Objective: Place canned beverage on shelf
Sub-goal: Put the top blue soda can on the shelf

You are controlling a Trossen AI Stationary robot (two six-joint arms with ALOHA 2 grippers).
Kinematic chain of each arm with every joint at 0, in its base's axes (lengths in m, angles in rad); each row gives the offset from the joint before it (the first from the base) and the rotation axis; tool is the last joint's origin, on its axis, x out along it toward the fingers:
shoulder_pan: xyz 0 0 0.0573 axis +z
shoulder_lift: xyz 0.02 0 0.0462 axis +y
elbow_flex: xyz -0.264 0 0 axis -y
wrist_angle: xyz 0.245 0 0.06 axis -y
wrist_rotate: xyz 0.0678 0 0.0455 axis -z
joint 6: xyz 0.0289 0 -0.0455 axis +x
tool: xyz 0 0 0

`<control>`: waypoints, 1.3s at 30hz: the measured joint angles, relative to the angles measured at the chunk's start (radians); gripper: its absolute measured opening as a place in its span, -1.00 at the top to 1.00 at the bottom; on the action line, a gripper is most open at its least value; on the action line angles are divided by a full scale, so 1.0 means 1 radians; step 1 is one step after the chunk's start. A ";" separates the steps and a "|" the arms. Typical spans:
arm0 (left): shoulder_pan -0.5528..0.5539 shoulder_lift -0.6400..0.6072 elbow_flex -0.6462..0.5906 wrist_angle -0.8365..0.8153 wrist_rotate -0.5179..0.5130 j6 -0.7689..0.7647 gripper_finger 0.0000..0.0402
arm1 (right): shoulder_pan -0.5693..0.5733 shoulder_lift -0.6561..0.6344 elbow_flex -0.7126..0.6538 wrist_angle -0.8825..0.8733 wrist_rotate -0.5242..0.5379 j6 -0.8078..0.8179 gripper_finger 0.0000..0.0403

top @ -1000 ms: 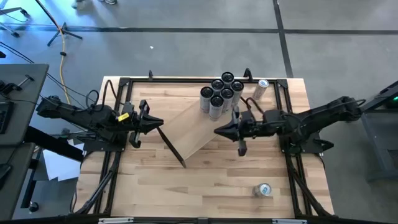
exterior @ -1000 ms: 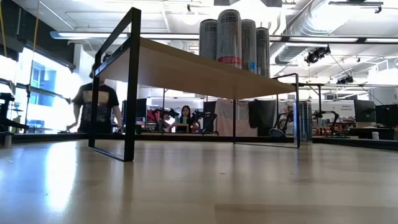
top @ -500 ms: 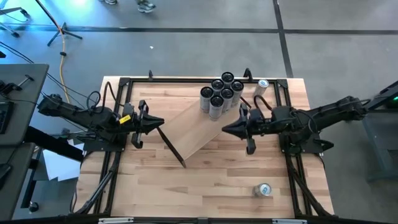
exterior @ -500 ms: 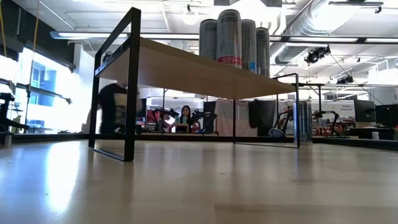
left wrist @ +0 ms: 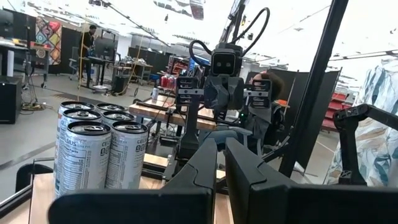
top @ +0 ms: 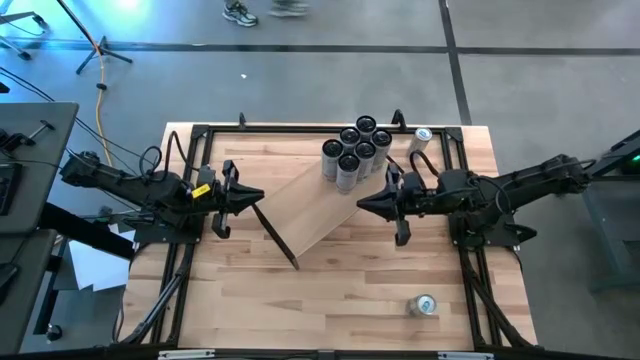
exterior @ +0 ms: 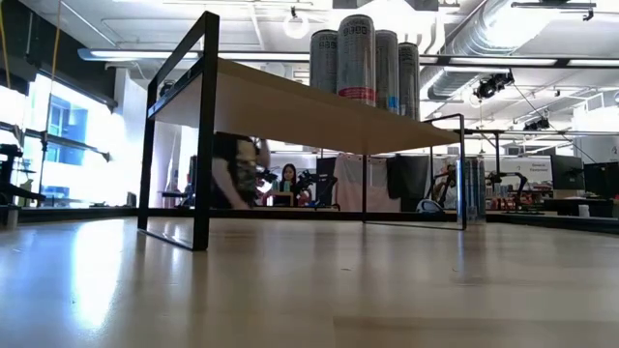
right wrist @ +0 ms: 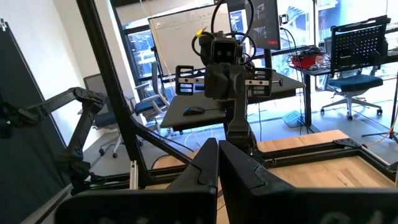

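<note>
Shelf position: I see the long pale smooth wood shelf with thin black end brackets [top: 312,207] lying diagonally across the middle of the striped butcher-block tabletop [top: 340,285], between my two arms.
Right gripper: my right gripper [top: 362,206] hangs just beside the shelf's right-hand edge, fingers pressed together, holding nothing.
Left gripper: my left gripper [top: 258,199] sits near the shelf's black bracket on the left, fingers closed too and empty.
Shelf look: from table height I see a flat pale board [exterior: 290,101] raised on slim black frames at both ends, open underneath.
Cans on shelf: a cluster of tall silver-grey beverage cans with dark tops [top: 355,153] stands upright at the far end of the board; my left wrist camera shows them [left wrist: 99,152] packed side by side.
Loose cans: one silver can [top: 419,141] stands upright at the table's far right corner, another [top: 425,305] stands near the front right, well apart from the shelf.
Background: a person [exterior: 235,170] is seen beyond the table.
</note>
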 joint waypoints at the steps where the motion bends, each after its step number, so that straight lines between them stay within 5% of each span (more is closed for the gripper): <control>1: 0.000 0.000 0.000 0.000 0.000 0.000 0.96 | 0.000 0.000 0.000 0.000 0.000 0.000 1.00; 18: 0.000 0.000 0.000 0.000 -0.001 0.053 0.96 | 0.000 0.001 0.000 0.030 0.021 0.090 1.00; 29: 0.000 0.000 0.000 0.001 -0.127 0.113 0.95 | 0.008 0.001 0.000 0.178 0.018 0.086 1.00; 39: 0.000 0.000 0.000 0.001 -0.249 0.113 0.53 | 0.008 0.001 0.000 0.205 0.119 0.067 0.99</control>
